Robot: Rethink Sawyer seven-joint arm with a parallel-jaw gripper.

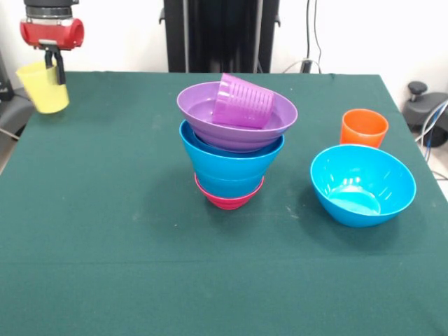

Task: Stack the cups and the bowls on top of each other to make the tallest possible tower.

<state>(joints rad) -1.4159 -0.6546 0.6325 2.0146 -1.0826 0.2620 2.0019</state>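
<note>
My gripper (52, 61) is at the far left, raised above the table's left edge, shut on the rim of the translucent yellow cup (43, 87), which hangs tilted. The tower (234, 147) stands mid-table: a magenta bowl (229, 199) at the base, blue bowls (231, 162) nested above, a wide purple bowl (231, 126) on top. The purple cup (243, 102) lies on its side inside the purple bowl. The orange cup (364, 128) stands upright at the right. A separate blue bowl (362, 185) sits upright in front of it.
The green cloth table (105, 231) has open room at the left and front. The robot's black pedestal (220, 35) stands behind the table. Cables and a dark object (427, 112) lie off the right edge.
</note>
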